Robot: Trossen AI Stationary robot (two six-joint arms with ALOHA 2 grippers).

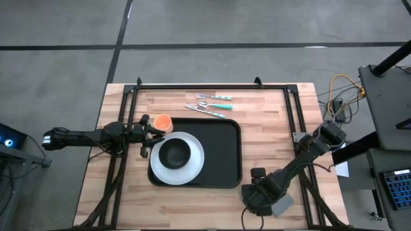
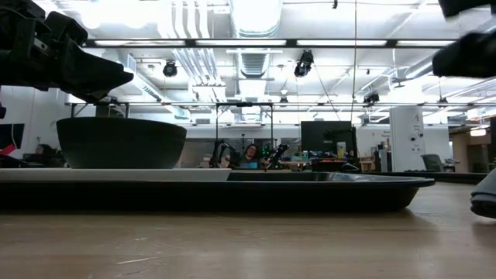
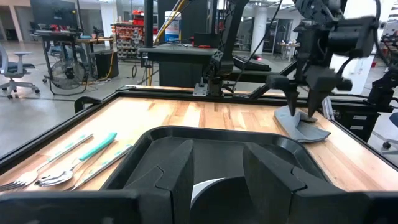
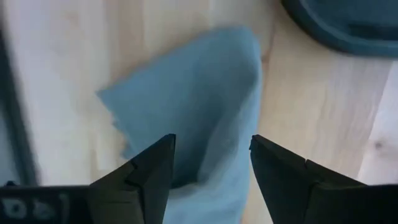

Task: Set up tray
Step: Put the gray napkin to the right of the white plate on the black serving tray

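The black tray [image 1: 221,154] lies mid-table. On its left part sits a white plate [image 1: 192,168] with a black bowl [image 1: 174,153] on it. My left gripper [image 1: 146,133] is open and empty just left of the plate, beside an orange cup [image 1: 162,122]. In the left wrist view it [image 3: 217,149] looks across the tray [image 3: 205,140]. My right gripper [image 1: 260,191] is open at the near right, pointing down over a grey-blue cloth [image 4: 199,99] that lies on the table, also seen in the high view [image 1: 282,205]. My right gripper [image 4: 212,142] points down with its fingers spread over the cloth's near part [image 4: 205,168]. I cannot tell whether the fingertips touch the cloth. The cloth lies rumpled on the table.
A fork and a spoon with teal handles [image 1: 215,98] and one more piece of cutlery [image 1: 205,109] lie beyond the tray's far edge. Black frame rails [image 1: 205,85] border the table. The tray's right half is bare. Bare wood shows along the near edge [image 1: 192,205].
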